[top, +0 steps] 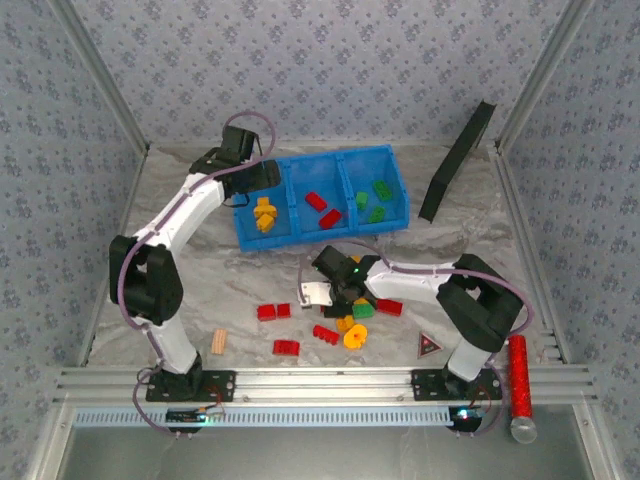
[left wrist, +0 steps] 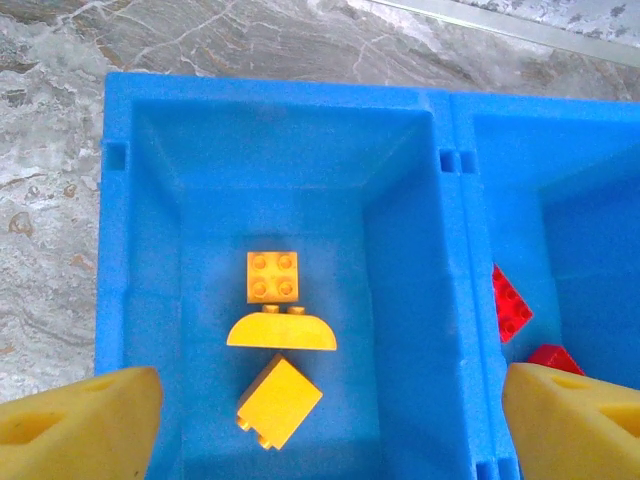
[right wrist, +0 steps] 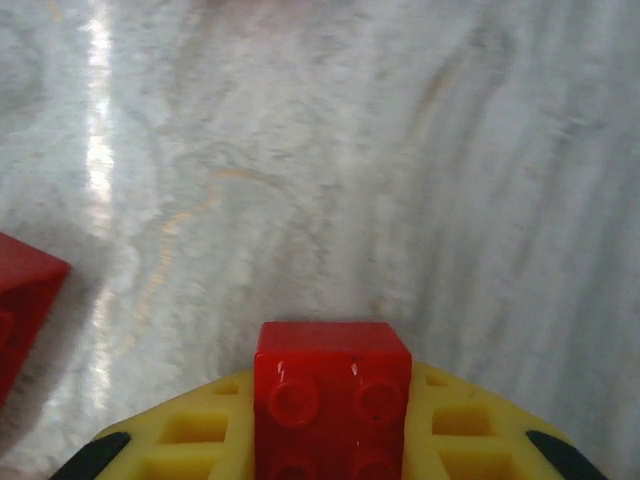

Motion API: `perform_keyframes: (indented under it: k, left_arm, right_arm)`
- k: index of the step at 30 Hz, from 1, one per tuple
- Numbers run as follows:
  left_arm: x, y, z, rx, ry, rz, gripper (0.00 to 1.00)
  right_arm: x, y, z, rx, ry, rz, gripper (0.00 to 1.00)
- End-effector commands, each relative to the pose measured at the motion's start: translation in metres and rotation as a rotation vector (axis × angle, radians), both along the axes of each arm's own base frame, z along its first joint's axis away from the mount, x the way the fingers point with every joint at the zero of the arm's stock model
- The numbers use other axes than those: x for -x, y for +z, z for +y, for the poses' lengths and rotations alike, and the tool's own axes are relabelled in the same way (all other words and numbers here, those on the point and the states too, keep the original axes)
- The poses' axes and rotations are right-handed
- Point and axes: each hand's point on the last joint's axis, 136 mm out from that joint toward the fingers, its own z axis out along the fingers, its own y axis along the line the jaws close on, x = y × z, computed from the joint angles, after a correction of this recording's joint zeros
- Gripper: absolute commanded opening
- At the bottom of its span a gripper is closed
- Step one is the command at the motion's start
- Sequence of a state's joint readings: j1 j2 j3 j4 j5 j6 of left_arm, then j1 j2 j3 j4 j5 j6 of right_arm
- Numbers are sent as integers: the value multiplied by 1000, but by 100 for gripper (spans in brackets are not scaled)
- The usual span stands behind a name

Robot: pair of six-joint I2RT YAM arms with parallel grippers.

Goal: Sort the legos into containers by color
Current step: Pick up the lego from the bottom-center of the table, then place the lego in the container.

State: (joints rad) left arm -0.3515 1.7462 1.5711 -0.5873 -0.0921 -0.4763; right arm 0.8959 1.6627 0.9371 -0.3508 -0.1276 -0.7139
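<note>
Right end effector (right wrist: pixel 332 440): clenched on a red brick (right wrist: pixel 332 385), studs facing the wrist camera, low over the bench (right wrist: pixel 330 150). Whether the brick is off the surface cannot be told. The grip sits square across the brick's sides, likely so that it rides level on the carry. Another red piece (right wrist: pixel 22 300) lies just to one side.

Left end effector (left wrist: pixel 328 428): spread wide and carrying nothing, it hangs over the left compartment (left wrist: pixel 150 260), still moving.

Blue bin (top: pixel 290 240), three compartments:
- Left: three yellow bricks (left wrist: pixel 272 276), one of them half-round.
- Middle compartment (top: pixel 300 195): two red bricks (top: pixel 322 208); judged the held brick's destination.
- Right compartment (top: pixel 395 195): green bricks (top: pixel 375 200).

Loose legos (top: pixel 286 347), in red, green and yellow, lie scattered near the arm bases, so the sort is judged partway done.
</note>
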Motion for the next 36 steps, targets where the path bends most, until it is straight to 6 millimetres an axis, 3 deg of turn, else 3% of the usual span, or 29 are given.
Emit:
perform_keyframes:
  k: [1,7,11,15,21,26,32,36]
  left_arm:
    - [18,18,5,-7,-30,-6,88]
    - [48,16,6,-91,-71,22,88]
    - [73,9,-2,-146,-133,38,88]
    - [101,-4,-15,-168,-211,63,88]
    - [149,-27,-34,-159,-384,78,88]
    - [181,-26,-39,-141,-457,40,88]
    - [211,-26,-57,-88,-553,13,89]
    - [231,-30,-79,-18,-600,25,89]
  right_arm:
    - [-30,57,9,-153,-76,-79,19]
    - [-89,122,-12,-300,-272,-177,19]
    - [-127,148,-22,-325,-359,-253,20]
    - [-161,168,-17,-347,-403,-308,20]
    - [-210,160,-2,-329,-461,-293,20]
    - [-239,143,10,-316,-515,-262,20]
    - [-259,116,20,-293,-552,-185,22]
    - [-267,97,24,-260,-573,-158,22]
